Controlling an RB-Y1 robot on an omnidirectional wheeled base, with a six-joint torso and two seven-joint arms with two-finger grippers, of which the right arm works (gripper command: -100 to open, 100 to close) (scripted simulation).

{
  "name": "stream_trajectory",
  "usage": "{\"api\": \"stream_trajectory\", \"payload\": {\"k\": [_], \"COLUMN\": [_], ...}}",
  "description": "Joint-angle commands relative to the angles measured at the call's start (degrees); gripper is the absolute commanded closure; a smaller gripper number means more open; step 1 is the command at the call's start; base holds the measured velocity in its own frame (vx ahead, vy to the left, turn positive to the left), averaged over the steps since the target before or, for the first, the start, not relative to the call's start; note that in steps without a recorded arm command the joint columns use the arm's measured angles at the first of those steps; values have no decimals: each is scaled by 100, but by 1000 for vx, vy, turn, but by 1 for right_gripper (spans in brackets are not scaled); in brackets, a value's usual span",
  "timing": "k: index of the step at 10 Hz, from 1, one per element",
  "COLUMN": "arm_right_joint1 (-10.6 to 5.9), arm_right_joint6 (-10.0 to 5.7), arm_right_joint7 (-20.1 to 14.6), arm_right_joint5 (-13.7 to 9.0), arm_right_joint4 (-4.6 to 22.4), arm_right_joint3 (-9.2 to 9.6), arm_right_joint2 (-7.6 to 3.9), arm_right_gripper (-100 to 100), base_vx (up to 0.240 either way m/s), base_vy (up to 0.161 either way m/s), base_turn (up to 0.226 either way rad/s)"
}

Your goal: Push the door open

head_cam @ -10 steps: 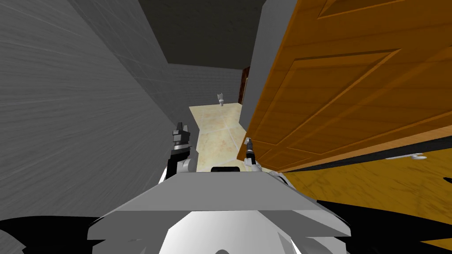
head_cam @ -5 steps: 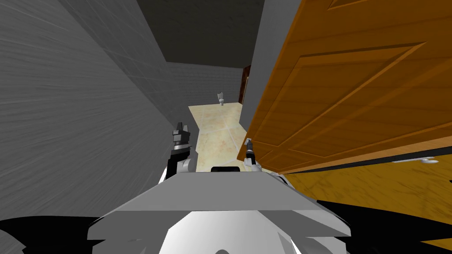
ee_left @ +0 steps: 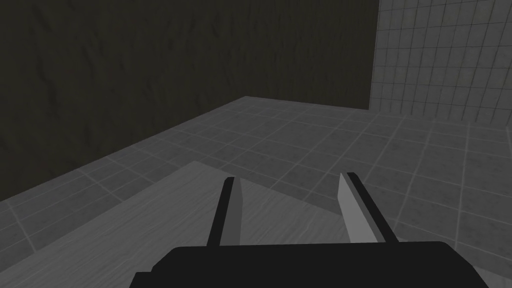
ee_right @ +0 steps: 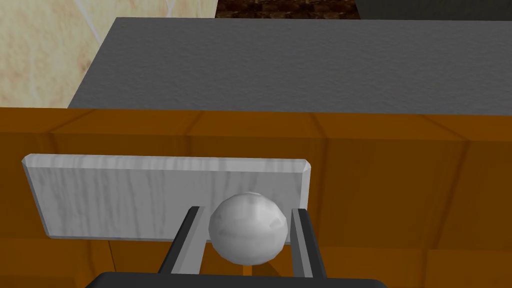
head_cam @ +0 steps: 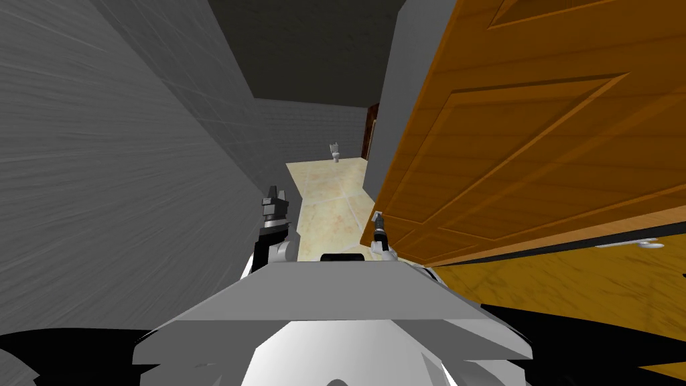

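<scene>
Our right gripper (ee_right: 247, 210): fingers parted around the round pale knob (ee_right: 248, 235). Knob: seated on a pale plate (ee_right: 125, 195), near the edge of the orange wooden door (ee_right: 400, 175). Our left gripper (ee_left: 290, 182): fingers parted, holding nothing, well apart from the door.

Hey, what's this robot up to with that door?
The robot stands close against an orange-brown wooden door. Its right tool is open around the door's round grey knob, which sits on a pale plate. Its left tool hangs open near a grey wall, holding nothing.
</scene>
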Motion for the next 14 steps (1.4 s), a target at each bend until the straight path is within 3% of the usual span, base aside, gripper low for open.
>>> {"api": "stream_trajectory", "payload": {"k": [1,6,7,12,13,14], "arm_right_joint1": [10,-2,-9,-21,22,13], "arm_right_joint6": [38,75,97,136,206,177], "arm_right_joint7": [44,123,170,253,259,292], "arm_right_joint5": [-65,-214,-301,-457,-434,-504], "arm_right_joint4": [-131,-123,-118,-109,-166,-154], "arm_right_joint3": [-103,-320,-446,-673,-636,-740], "arm_right_joint2": [-60,-134,-168,-214,-175,-218], "arm_right_gripper": [100,100,100,100,100,100], "base_vx": [202,179,158,185,81,139], "base_vy": [27,31,16,35,7,-17], "base_turn": [-44,-48,-49,-56,-21,-25]}}
